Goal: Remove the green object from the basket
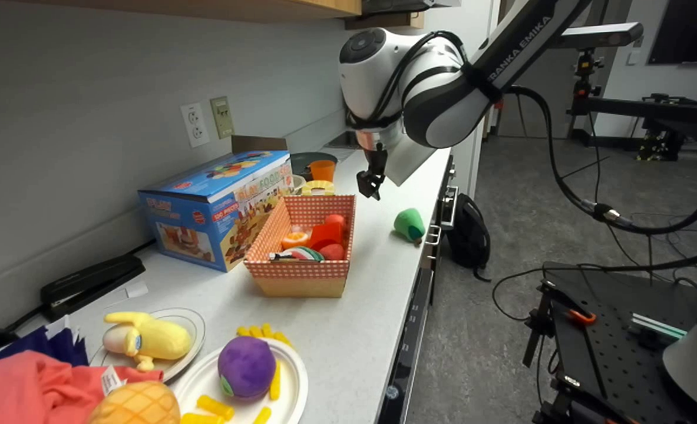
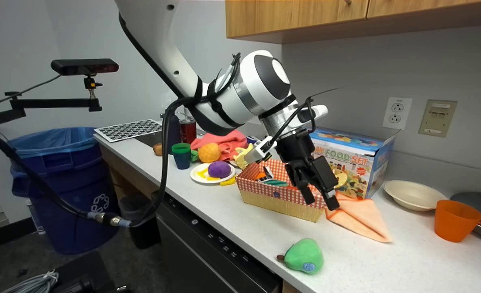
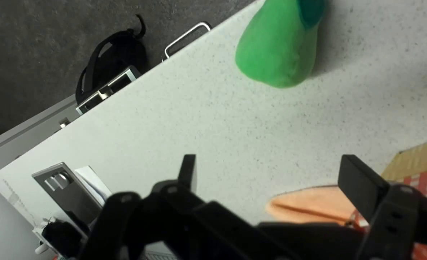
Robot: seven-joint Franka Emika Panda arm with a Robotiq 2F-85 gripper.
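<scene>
My claw (image 3: 269, 162) gapes wide above the pale, speckled table (image 3: 227, 119). The green pear (image 2: 305, 256) lies on its side just inside the front edge, out of the basket (image 2: 281, 204), which sits farther in. A blue box (image 1: 215, 206) stands toward the back edge, near the grey wall (image 1: 89, 118). Past the front edge I see dark floor (image 1: 513, 206) and a black bag (image 1: 469, 235); a blue bin (image 2: 65, 183) stands by one corner.

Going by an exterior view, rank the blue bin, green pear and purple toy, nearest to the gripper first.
From the gripper:
1. Green pear, near the edge of the counter.
2. Purple toy, on the plate beyond the basket.
3. Blue bin, off the counter, at its far end.
</scene>
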